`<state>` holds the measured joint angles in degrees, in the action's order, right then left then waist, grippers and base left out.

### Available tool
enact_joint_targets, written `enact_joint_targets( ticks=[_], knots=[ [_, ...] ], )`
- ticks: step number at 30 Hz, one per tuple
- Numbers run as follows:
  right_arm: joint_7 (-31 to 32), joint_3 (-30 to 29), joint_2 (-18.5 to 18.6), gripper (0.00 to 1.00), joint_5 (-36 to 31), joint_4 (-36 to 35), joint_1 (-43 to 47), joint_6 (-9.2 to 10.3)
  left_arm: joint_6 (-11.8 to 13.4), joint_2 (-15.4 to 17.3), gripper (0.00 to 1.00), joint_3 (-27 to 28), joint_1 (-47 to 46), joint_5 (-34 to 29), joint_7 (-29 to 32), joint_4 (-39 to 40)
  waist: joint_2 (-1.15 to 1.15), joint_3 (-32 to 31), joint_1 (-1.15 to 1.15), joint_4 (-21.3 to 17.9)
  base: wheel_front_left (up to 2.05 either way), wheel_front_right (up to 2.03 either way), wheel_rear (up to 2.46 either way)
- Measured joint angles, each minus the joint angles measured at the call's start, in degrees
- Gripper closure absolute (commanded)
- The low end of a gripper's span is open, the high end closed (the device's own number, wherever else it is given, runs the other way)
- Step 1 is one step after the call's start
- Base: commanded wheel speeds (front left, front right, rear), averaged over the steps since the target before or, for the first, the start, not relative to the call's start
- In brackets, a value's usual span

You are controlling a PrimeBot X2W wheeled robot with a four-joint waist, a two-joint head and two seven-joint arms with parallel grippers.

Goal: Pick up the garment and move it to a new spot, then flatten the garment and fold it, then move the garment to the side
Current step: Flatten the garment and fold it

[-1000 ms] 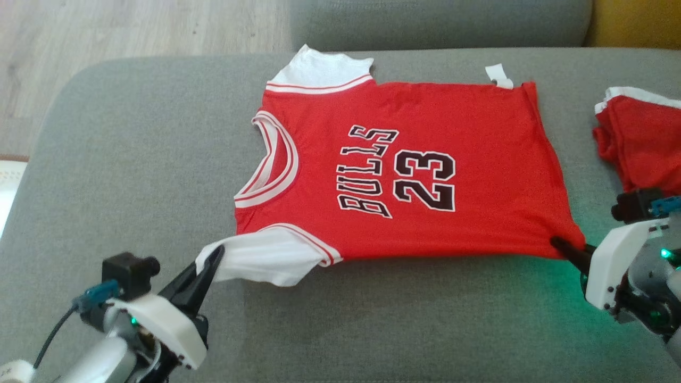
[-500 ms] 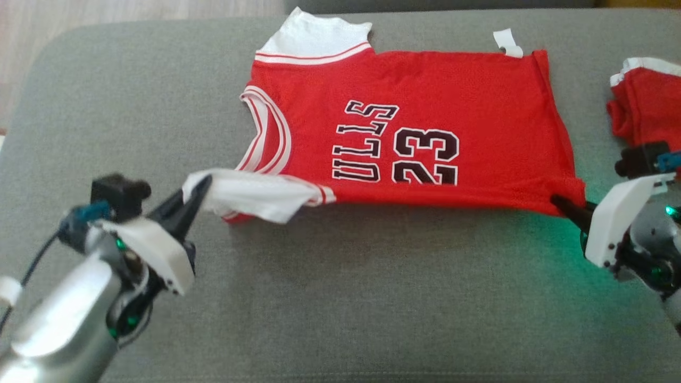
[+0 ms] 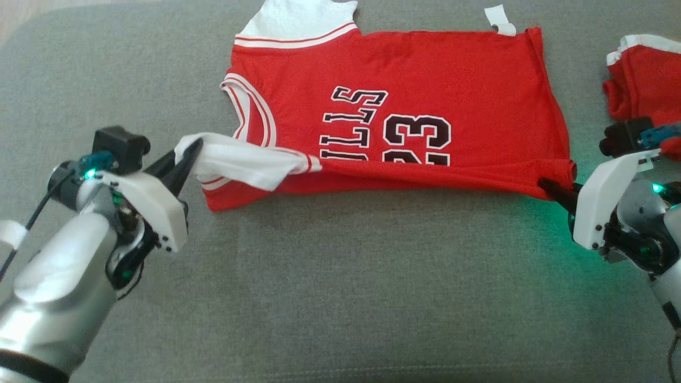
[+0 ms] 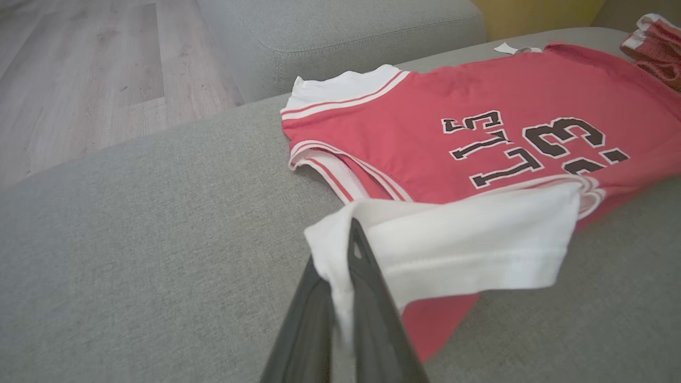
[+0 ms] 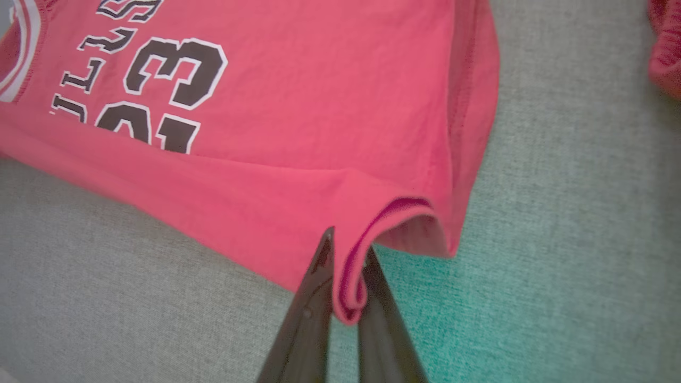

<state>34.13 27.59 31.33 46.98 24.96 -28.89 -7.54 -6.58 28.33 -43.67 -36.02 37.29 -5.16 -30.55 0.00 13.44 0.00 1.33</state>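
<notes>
Garment [image 3: 425,69], a red jersey, spans the grey cushion [image 3: 340,298] between my two tools: my left tool [image 3: 187,153] is clamped on its white sleeve [image 3: 239,162], my right tool [image 3: 547,186] on its hem corner [image 3: 561,173].

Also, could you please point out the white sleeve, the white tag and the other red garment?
white sleeve [image 4: 457,239]: left wrist view, middle of the sleeve.
white tag [image 3: 499,19]: head view, its centre.
other red garment [image 3: 646,74]: head view, its red body.
</notes>
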Motion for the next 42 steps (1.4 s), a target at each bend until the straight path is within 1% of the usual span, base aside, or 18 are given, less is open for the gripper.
enact_joint_targets(
  ticks=[8, 15, 16, 17, 18, 19, 20, 26, 28, 31, 34, 37, 39, 42],
  knots=[
    [3.07, -1.30, -0.45, 1.00, -2.08, -0.68, -1.27, 0.00, -0.57, -2.12, 1.00, -2.30, -6.41, -0.91, -0.57, -5.91, 0.00, 1.92, 0.00, -0.06, 0.00, 0.00, 0.00],
    [4.74, -2.20, -1.60, 1.00, -3.45, -1.31, -3.55, 0.00, -1.00, -3.23, 1.00, -4.49, -10.72, -0.90, -1.02, -10.48, 0.00, 3.62, 0.00, -0.18, 0.00, 0.00, 0.00],
    [4.69, -2.60, -1.81, 0.84, -4.00, -1.23, -3.76, 0.00, -1.00, -3.41, 1.00, -4.94, -11.32, -0.90, -1.11, -10.92, 0.00, 3.86, 0.00, -0.20, 0.00, 0.00, 0.00],
    [4.69, -2.91, -2.00, 0.00, -4.54, -1.04, -4.05, 0.00, -1.00, -3.53, 0.98, -5.48, -11.92, -0.90, -1.35, -11.35, 0.00, 4.11, 0.00, -0.22, 0.00, 0.00, 0.00],
    [4.68, -3.48, -2.22, 0.00, -4.95, -0.67, -4.47, 0.00, -1.01, -3.70, 0.78, -5.87, -12.59, -0.90, -1.54, -11.84, 0.00, 4.37, 0.00, -0.24, 0.00, 0.00, 0.00],
    [4.61, -4.20, -2.49, 0.00, -5.36, -0.30, -4.97, 0.00, -1.01, -3.88, 0.28, -6.09, -13.26, -0.90, -1.71, -12.27, 0.00, 4.66, 0.00, -0.25, 0.00, 0.00, 0.00],
    [4.47, -4.78, -2.75, 0.00, -5.71, 0.07, -5.48, 0.00, -1.00, -4.04, 0.00, -6.33, -14.01, -0.89, -2.03, -12.73, 0.00, 4.95, 0.00, -0.24, 0.00, 0.00, 0.00],
    [1.46, -8.62, -5.70, 0.00, -7.21, 2.20, -9.60, 0.00, -1.00, -5.33, 0.00, -7.49, -19.50, -0.82, -4.11, -16.68, 0.00, 7.06, 0.01, -0.53, 0.00, 0.00, 0.00],
    [-0.63, -9.40, -6.46, 0.00, -8.46, 2.88, -11.16, 0.00, -1.00, -5.97, 0.00, -7.39, -21.32, -0.82, -5.34, -18.27, 0.00, 7.83, 0.00, -0.71, 0.00, 0.00, 0.00],
    [-6.01, -11.47, -7.99, 0.00, -9.99, 4.37, -13.21, 0.00, -0.92, -7.32, 0.00, -6.68, -23.68, -0.71, -7.11, -20.69, 0.00, 8.72, 0.01, -0.97, 0.00, 0.00, 0.00],
    [-12.09, -12.76, -9.14, 0.00, -11.89, 5.82, -14.73, 0.00, -0.53, -8.49, 0.00, -4.63, -24.86, 0.20, -8.66, -22.18, 0.00, 9.01, 0.01, -1.15, 0.00, 0.00, 0.00],
    [-18.33, -11.99, -9.34, 0.00, -13.58, 6.32, -15.22, 0.00, 0.11, -9.12, 0.00, -2.37, -25.01, 0.36, -9.07, -22.54, 0.00, 8.31, 0.01, -1.13, 0.00, 0.00, 0.00],
    [-22.79, -11.11, -9.31, 0.00, -14.38, 6.15, -15.10, 0.00, 1.11, -9.16, 0.00, 1.01, -24.51, 0.34, -9.13, -19.61, 0.00, 7.47, 0.00, -1.07, 0.00, 0.00, 0.00],
    [-30.07, -11.20, -9.27, 0.00, -14.95, 5.23, -14.93, 0.00, 2.38, -9.28, 0.00, 7.77, -22.00, 0.00, -9.22, -12.99, 0.00, 5.86, 0.00, -1.03, 0.00, 0.00, 0.00]
  ],
)
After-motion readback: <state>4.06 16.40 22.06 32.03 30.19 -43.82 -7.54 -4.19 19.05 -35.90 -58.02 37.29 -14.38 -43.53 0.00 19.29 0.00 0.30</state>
